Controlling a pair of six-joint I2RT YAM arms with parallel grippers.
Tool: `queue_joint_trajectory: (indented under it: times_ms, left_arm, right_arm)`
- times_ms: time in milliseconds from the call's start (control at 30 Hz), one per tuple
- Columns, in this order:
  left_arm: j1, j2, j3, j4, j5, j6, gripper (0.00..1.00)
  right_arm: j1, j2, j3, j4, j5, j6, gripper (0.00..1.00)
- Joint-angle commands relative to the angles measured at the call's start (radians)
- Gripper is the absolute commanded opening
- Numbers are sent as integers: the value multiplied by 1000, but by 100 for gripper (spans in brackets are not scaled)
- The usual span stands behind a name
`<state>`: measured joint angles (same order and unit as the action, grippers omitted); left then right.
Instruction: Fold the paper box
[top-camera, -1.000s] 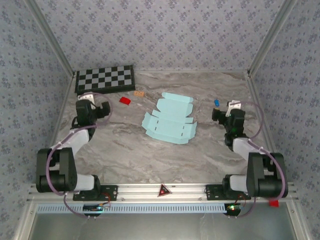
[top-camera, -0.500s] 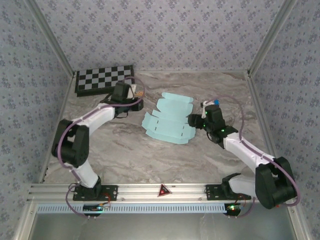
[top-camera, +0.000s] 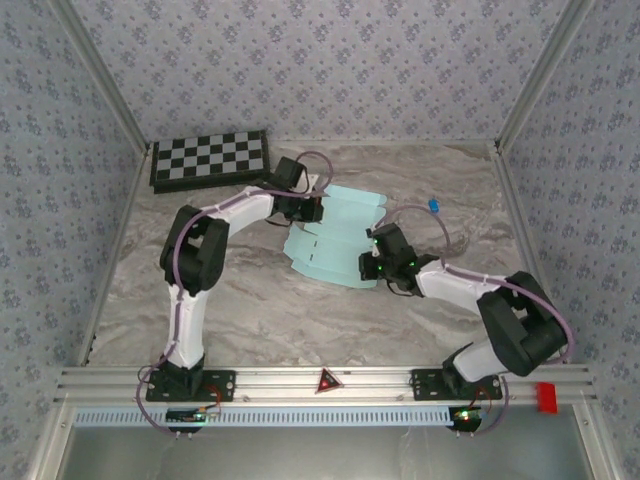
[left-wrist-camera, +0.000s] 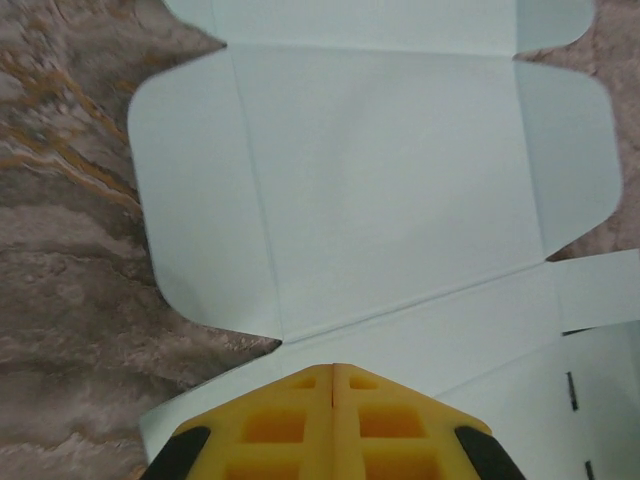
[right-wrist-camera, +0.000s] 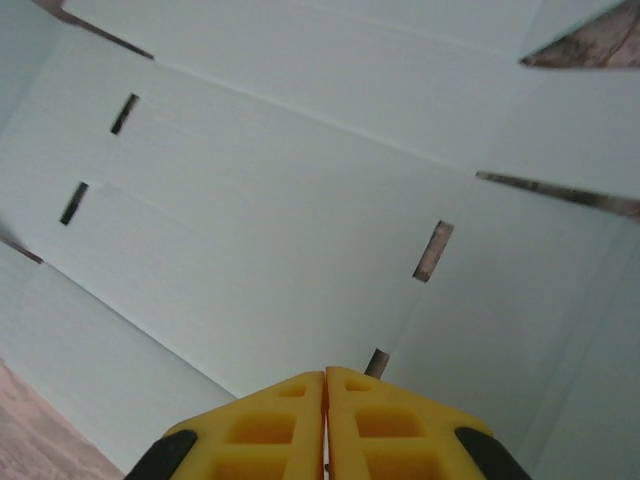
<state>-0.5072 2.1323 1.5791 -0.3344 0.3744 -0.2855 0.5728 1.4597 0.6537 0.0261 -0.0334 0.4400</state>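
- Paper box (top-camera: 335, 238): pale cyan thin card, an unfolded die-cut sheet. It lies flat on the table (top-camera: 260, 300), about mid-table and slightly toward the far side, between the two grippers.
- Paper box, left wrist view (left-wrist-camera: 390, 190): one large plain panel with a rounded flap on either side and crease lines around it. Narrower panels lie nearer the camera, and short slits (left-wrist-camera: 572, 390) show at the lower right.
- Paper box, right wrist view (right-wrist-camera: 300, 200): broad creased panels carrying several small slits (right-wrist-camera: 433, 250). Marbled table shows through the cuts between the flaps.
- Left gripper (top-camera: 311, 208): sits at the far-left edge of the sheet. In its wrist view the yellow fingers (left-wrist-camera: 280, 425) are pressed together with no gap, tips over a narrow panel at the near edge. Whether any card is pinched between them cannot be told.
- Right gripper (top-camera: 366, 266): sits at the near-right edge of the sheet. In its wrist view the yellow fingers (right-wrist-camera: 260, 430) are clenched together along a thin seam, tips over the card. A grasp on the card cannot be confirmed.
- Checkerboard (top-camera: 210, 158): black and white, at the far-left corner of the table, well apart from the sheet.
- Small blue object (top-camera: 433, 205): on the table to the right of the sheet, not touching it.
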Motion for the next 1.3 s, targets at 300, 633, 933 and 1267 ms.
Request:
queue_joint_trajectory:
  times_ms: [300, 633, 933, 1267]
  left_arm:
    - [-22, -12, -129, -34, -62, -1, 0]
    - [-75, -168, -382, 17, -112, -66, 0]
    - [-206, -290, -573, 104, -143, -234, 0]
    - [-244, -392, -481, 11, -191, -224, 2]
  right_arm:
    - [4, 87, 51, -63, 120, 38, 7]
    - [-12, 140, 89, -107, 142, 37, 7]
    - [-19, 270, 219, -144, 148, -33, 8]
    - [-8, 214, 305, -221, 201, -72, 11]
